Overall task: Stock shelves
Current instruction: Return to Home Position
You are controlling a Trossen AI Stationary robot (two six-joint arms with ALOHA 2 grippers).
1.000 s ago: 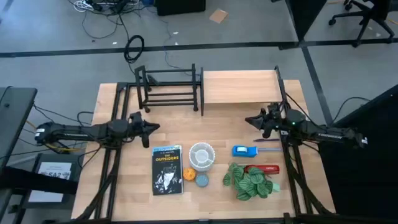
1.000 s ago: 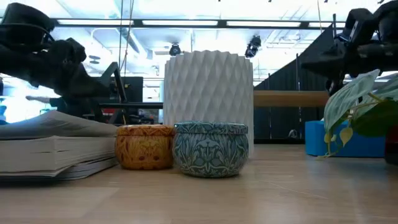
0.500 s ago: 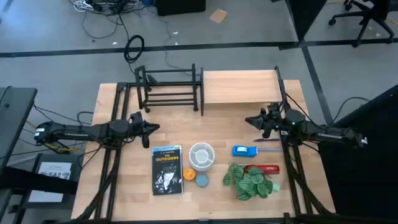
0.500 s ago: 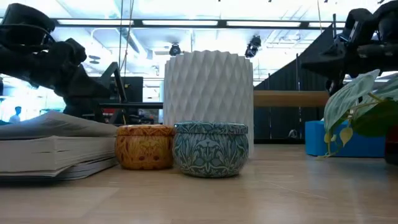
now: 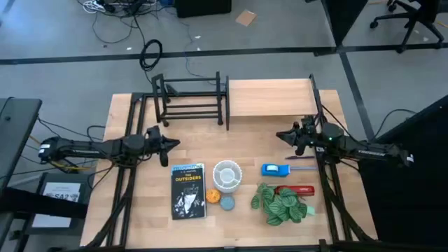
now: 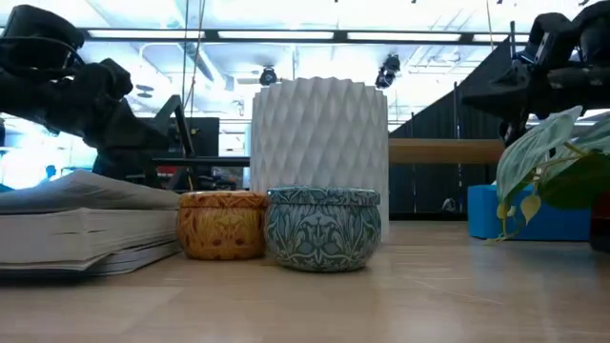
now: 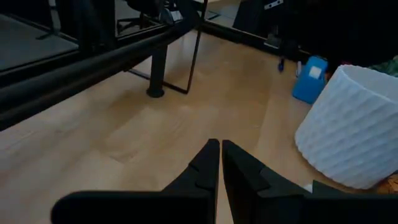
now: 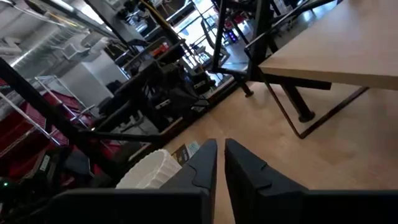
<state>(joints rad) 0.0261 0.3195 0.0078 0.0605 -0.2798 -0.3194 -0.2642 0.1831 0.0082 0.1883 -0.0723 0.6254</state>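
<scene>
High view: the black bar rack (image 5: 190,101) and the wooden board shelf (image 5: 269,98) stand side by side along the far edge of the tabletop (image 5: 140,210), both bare. The left gripper (image 5: 171,145) hovers near the rack's front left corner, and the right gripper (image 5: 281,136) hovers just in front of the board's right end. In the front half lie a paperback titled "The Outsiders" (image 5: 187,190), a white ribbed pot (image 5: 227,174), an orange tin (image 5: 213,197), a teal tin (image 5: 227,204), a blue box (image 5: 276,169) and a leafy plant (image 5: 281,203). Low view: it adds height. The two tins touch in front of the pot, the paperback lies flat on one side, and the board's edge shows raised above the tabletop behind the plant leaves. Left wrist view: only here do the left jaws read clearly, closed to a thin slit with nothing between them; a rack foot, the pot and the blue box lie beyond. Right wrist view: the right jaws are likewise almost together and empty, with the board's top and legs ahead.
</scene>
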